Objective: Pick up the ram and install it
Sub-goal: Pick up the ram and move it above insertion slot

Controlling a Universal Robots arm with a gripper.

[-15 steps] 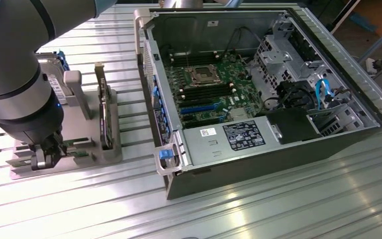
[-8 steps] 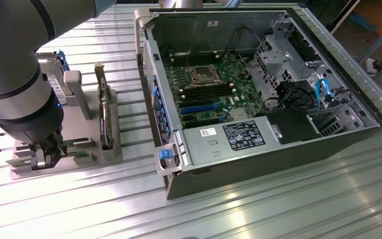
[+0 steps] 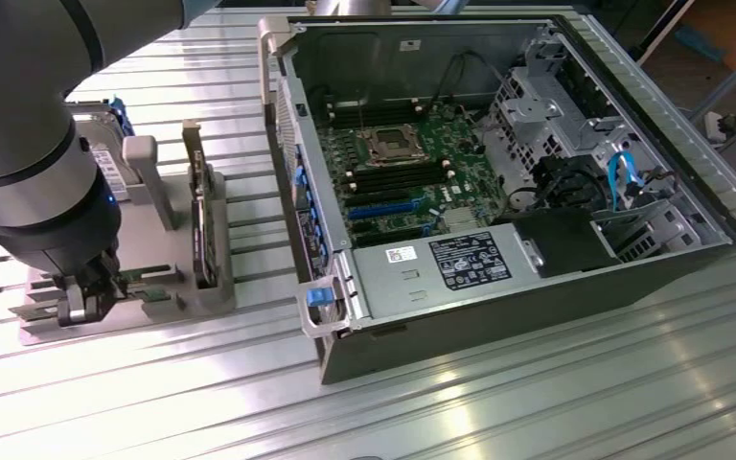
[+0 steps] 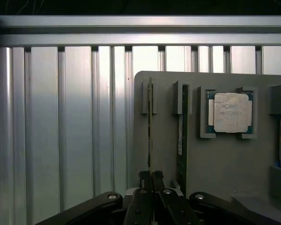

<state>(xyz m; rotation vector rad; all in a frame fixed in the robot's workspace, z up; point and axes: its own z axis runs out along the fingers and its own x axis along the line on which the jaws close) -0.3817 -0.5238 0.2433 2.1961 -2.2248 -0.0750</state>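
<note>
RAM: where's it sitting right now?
The ram is held on edge just above its slot in the grey holder, to the exterior view's left of the open computer case, claw shut on its middle, a second stick alongside.

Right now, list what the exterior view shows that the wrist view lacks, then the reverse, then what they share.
Exterior view adds: the open computer case with its motherboard, the arm, and a dark card standing on edge.
Wrist view adds: the processor chip in its recess, the ram seen edge-on with the jaws shut on it, and a second green stick beside it.
Both: the grey holder and the ribbed metal table.
</note>
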